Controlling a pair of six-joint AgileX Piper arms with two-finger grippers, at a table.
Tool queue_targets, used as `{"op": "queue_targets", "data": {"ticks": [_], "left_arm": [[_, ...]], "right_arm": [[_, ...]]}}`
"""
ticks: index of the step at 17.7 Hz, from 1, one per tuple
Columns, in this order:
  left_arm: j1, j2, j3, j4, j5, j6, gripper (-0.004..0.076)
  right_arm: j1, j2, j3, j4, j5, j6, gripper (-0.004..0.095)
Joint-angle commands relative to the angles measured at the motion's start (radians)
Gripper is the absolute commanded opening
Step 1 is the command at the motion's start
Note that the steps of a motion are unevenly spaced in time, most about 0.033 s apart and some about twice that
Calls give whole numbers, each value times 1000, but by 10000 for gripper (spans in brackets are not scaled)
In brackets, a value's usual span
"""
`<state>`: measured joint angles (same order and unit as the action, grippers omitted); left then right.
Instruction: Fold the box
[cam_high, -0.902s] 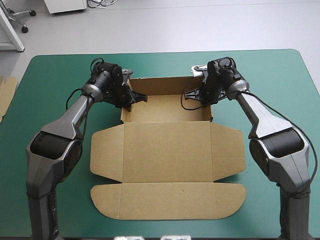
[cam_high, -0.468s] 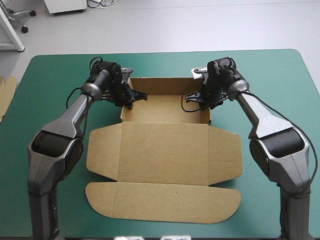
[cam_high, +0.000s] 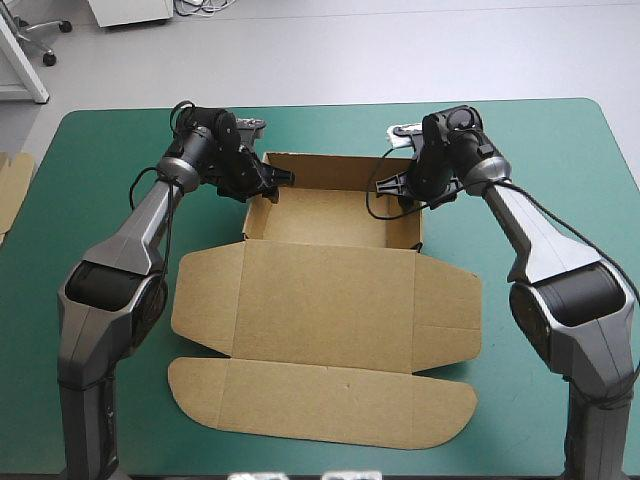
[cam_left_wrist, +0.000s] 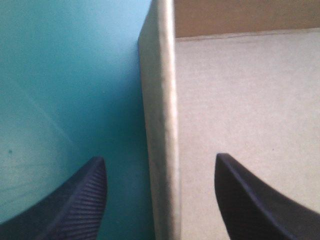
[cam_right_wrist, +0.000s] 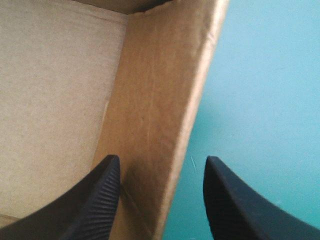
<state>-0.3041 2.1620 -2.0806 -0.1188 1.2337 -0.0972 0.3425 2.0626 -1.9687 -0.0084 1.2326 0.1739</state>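
The brown box (cam_high: 330, 300) lies mid-table as an open tray with raised walls at the far end, its lid and flaps flat toward the near edge. My left gripper (cam_high: 275, 183) is at the tray's left wall near the far corner. In the left wrist view it (cam_left_wrist: 160, 197) stands open astride the wall's top edge (cam_left_wrist: 161, 125), one finger outside and one inside, neither touching. My right gripper (cam_high: 386, 185) is at the right wall. In the right wrist view it (cam_right_wrist: 161, 197) is open too, with the leaning wall (cam_right_wrist: 165, 115) between its fingers.
A strip of more brown board (cam_high: 12, 185) shows at the table's left edge. Bare teal-green cover (cam_high: 560, 180) surrounds the box on the right, the far side and the near corners.
Both grippers were shut on the tray's side walls earlier and now stand open, having let go. The box has shifted slightly to the left and toward the near edge.
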Motion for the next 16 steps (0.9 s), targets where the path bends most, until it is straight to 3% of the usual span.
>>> {"op": "queue_targets", "data": {"ticks": [1, 10, 16], "left_arm": [[-14, -97, -33, -11, -3, 12, 458], [-46, -257, 59, 100, -93, 12, 456], [-75, -552, 442, 129, -322, 12, 424]], "right_arm": [[-10, -99, -24, -17, 16, -4, 485], [-10, -212, -22, -46, 4, 5, 480], [-6, -378, 128, -49, -95, 5, 480]]}}
